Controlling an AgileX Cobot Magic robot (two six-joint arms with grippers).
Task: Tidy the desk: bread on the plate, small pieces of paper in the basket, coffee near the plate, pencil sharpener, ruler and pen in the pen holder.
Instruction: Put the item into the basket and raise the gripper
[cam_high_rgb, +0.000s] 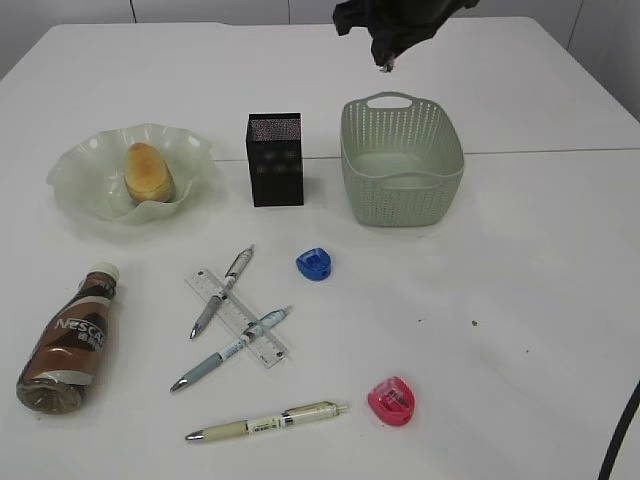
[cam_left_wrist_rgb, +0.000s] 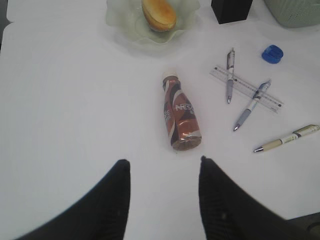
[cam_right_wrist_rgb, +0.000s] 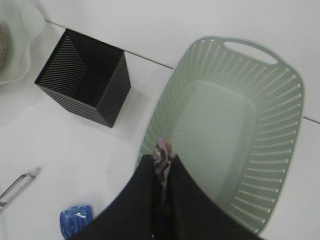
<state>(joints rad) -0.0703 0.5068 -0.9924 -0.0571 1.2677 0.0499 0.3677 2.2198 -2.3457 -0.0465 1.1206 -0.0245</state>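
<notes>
Overhead, the right gripper (cam_right_wrist_rgb: 163, 155) hangs above the basket (cam_high_rgb: 402, 160), jaws pressed together on a small paper scrap (cam_right_wrist_rgb: 162, 150) that pokes out at the fingertips. In the exterior view the same gripper (cam_high_rgb: 386, 62) sits high, behind the basket's rear handle. The basket looks bare inside.

Left gripper (cam_left_wrist_rgb: 162, 172): jaws apart, nothing between them, hovering over bare table (cam_high_rgb: 540, 270) on the near side of the coffee bottle (cam_left_wrist_rgb: 179, 112).

Relative to the basket:
- Pen holder (cam_high_rgb: 275, 158) stands just left of it, upright.
- Plate (cam_high_rgb: 90, 170) farther left, with the bread (cam_high_rgb: 148, 172) on it.
- Blue sharpener (cam_high_rgb: 314, 264) in front of it and a little left.
- Ruler (cam_high_rgb: 238, 318) farther front-left, flat; one pen (cam_high_rgb: 222, 292) lies across its upper end, a second pen (cam_high_rgb: 230, 349) across its lower end.
- Third pen (cam_high_rgb: 268, 421) lies apart from the ruler, nearer the front edge.
- Pink sharpener (cam_high_rgb: 391, 401) well in front of it.
- Coffee bottle (cam_high_rgb: 68, 340) lies on its side far front-left, well apart from the plate.
</notes>
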